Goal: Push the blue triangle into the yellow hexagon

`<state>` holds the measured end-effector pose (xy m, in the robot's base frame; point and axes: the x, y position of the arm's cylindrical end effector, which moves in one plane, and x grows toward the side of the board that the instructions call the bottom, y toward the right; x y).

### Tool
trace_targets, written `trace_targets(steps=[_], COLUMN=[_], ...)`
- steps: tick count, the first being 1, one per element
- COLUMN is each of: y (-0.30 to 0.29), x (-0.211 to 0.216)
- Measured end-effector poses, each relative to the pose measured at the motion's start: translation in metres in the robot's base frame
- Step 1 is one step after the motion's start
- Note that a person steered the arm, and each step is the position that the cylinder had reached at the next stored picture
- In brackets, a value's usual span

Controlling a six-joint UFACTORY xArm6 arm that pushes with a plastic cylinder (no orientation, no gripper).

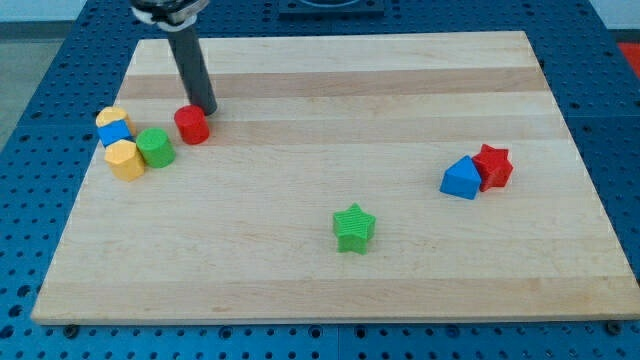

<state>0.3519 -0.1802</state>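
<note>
The blue triangle lies at the view's right, touching a red star on its right. The yellow hexagon lies at the view's left, in a cluster with a blue cube, another yellow block behind it and a green cylinder. My tip is at the upper left, just above and right of a red cylinder, touching or nearly touching it. The tip is far from the blue triangle.
A green star lies in the lower middle of the wooden board. The board rests on a blue perforated table.
</note>
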Motion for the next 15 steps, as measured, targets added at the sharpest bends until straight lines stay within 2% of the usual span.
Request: trace_targets(steps=[1, 2, 3, 4, 5, 6, 7, 8, 9, 10, 12, 15], y=[-0.017, -0.010, 0.036, 0.141, 0.185, 0.187, 0.252, 0.365, 0.438, 0.437, 0.361, 0.235], x=[0.013, 0.013, 0.008, 0.005, 0.062, 0.142, 0.182, 0.184, 0.168, 0.141, 0.121, 0.128])
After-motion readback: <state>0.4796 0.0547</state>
